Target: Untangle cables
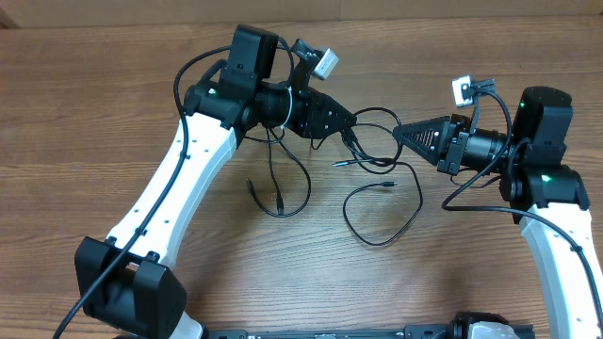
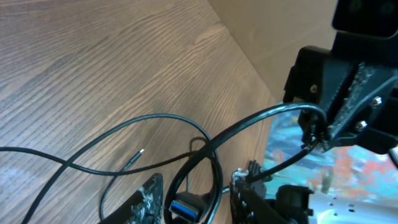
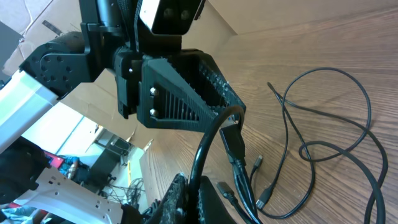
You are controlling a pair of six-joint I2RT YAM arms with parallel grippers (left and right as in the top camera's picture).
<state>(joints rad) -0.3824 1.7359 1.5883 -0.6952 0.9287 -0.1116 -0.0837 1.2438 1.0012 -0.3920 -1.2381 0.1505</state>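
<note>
Mid-frame, the right hand (image 1: 401, 132) pinched the cables (image 3: 203, 149) and the left hand (image 1: 350, 119) apparently clamped them too, stretching one strand between them to free it.

Both arms: white links (image 1: 184, 174), black joint housings (image 1: 247, 66), green LEDs (image 1: 215, 91), thick black cabling (image 1: 176, 85); black ribbed triangular jaws, silver screws (image 3: 153, 91).

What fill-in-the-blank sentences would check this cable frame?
1. The cables lie looped on a ___ table.
2. A USB plug with a ___ insert sits between the fingers of the left gripper.
3. The right gripper and the left gripper point ___ each other.
Missing words: wooden; blue; toward.
</note>
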